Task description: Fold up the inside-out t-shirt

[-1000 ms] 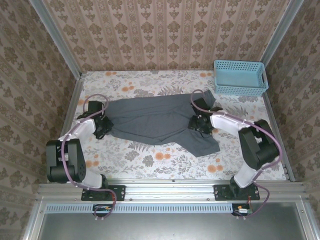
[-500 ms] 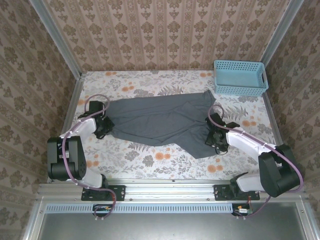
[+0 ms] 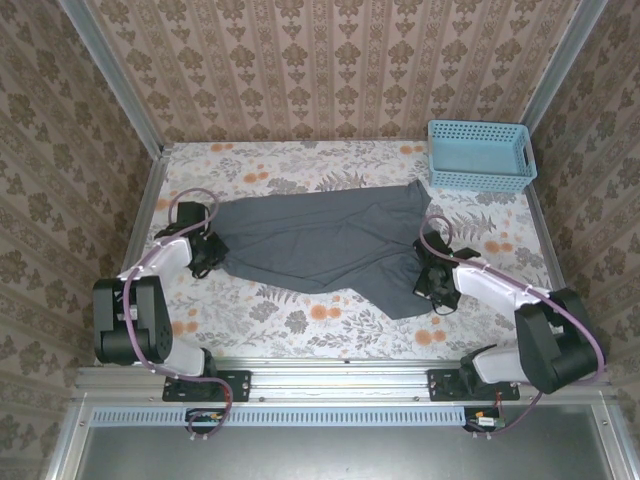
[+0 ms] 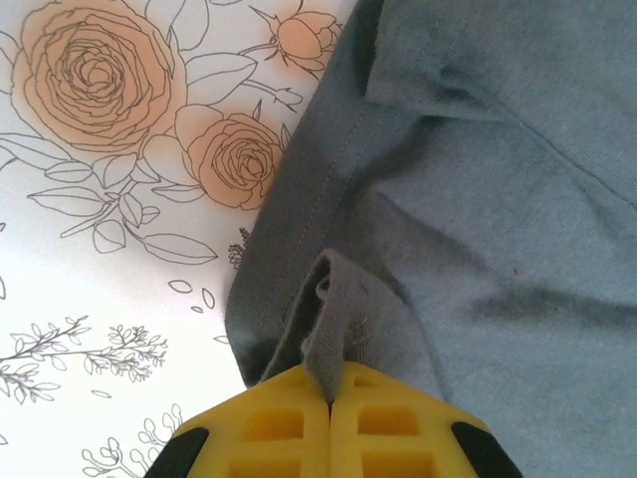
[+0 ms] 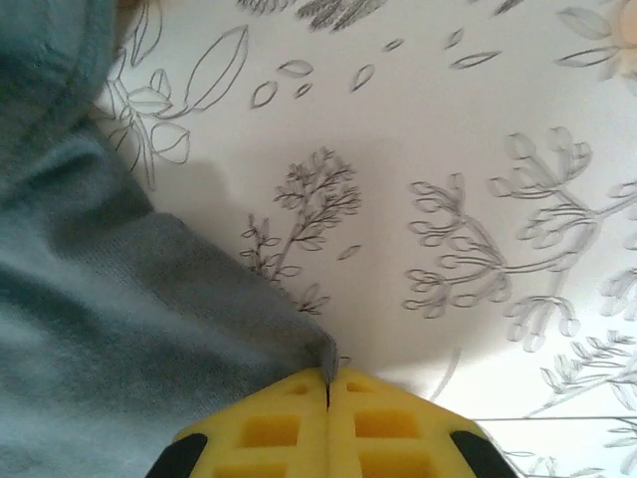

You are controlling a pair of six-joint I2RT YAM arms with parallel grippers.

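Left gripper (image 3: 206,251): jaws closed on the left end of the t-shirt (image 3: 320,240), close to the table's (image 3: 300,322) left edge. On my left wrist feed the yellow pads (image 4: 274,423) are pressed together with a ridge of grey fabric pinched up between them.

Right gripper (image 3: 433,286): also clamped, on the shirt's near-right corner. On the right wrist feed only a thin tip of cloth sits in the seam where the pads meet; the rest of the fabric trails off to the left over bare floral surface.

The shirt lies flat across the middle of the table. Its long axis runs left to right, from one gripper to the other. The left end is narrow. The right end is wider and splits: one point reaches toward the far-right corner and stops just short of the light blue basket (image 3: 480,156), and the other drops toward the near edge at the right gripper. There are some soft creases through the middle.
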